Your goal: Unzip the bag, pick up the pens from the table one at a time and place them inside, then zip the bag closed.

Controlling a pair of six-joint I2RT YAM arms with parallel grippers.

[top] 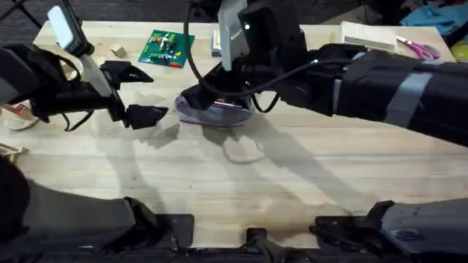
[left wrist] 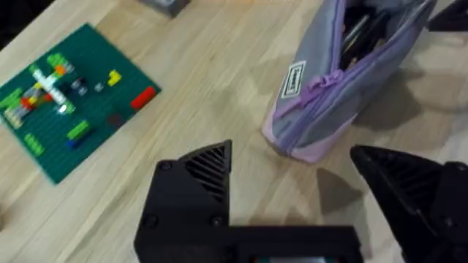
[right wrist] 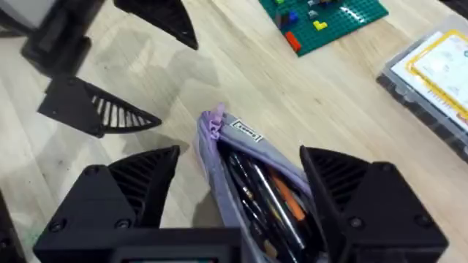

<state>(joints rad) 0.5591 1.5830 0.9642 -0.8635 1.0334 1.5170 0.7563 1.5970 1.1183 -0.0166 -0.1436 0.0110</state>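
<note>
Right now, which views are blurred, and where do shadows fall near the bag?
Overhead: the right arm looms large and soft, and shadows spread on the table in front of the bag. Left wrist: slightly smeared, shadow beside the bag. Right wrist: sharpest on the pens.

The bag (top: 216,113) sits on the table (top: 241,183) at mid-width, toward its far half, a lilac pouch with a grey side panel (small white label near the zip end). Its zip gapes open along the top, and pens (right wrist: 256,193) lie lengthwise inside, dark barrels beside 1 orange one.
</note>
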